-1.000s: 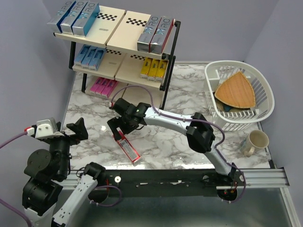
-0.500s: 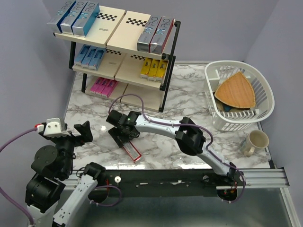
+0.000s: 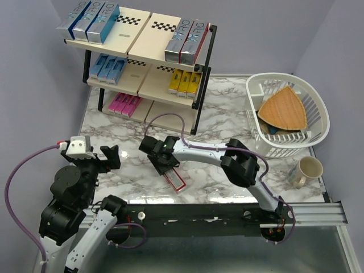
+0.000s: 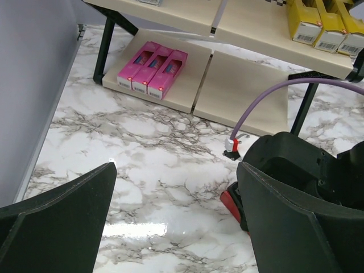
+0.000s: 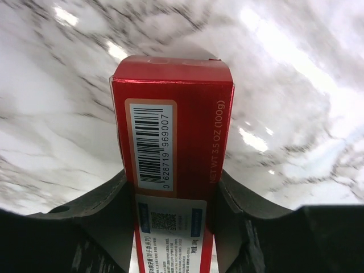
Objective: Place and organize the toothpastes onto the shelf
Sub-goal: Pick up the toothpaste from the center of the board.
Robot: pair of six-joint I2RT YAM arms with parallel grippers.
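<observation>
The red toothpaste box (image 5: 170, 142) was seen lying flat on the marble table (image 3: 222, 114), in front of the shelf (image 3: 153, 40) and well apart from it. It was clasped toward its far end by the right gripper (image 3: 165, 162). In the right wrist view, both fingers (image 5: 108, 210) were pressed against the box's long sides (the barcode face was turned up toward the camera).

The left gripper (image 3: 109, 156) was held above the table's left part with its jaws spread wide and nothing between them.

On the shelf, other toothpastes had been set in groups:
- Silver and teal boxes (image 3: 88, 21) were placed at the top left.
- A silver and a red box (image 3: 186, 40) were placed at the top right.
- Blue boxes (image 3: 108, 67) and yellow boxes (image 3: 186, 82) were placed on the middle tier.
- Three pink boxes (image 4: 152, 69) were placed at the bottom left.

To the right, a wedge-shaped wooden board (image 3: 282, 109) was held in a white basket (image 3: 318, 102), and a mug (image 3: 309, 169) was stood near it.
</observation>
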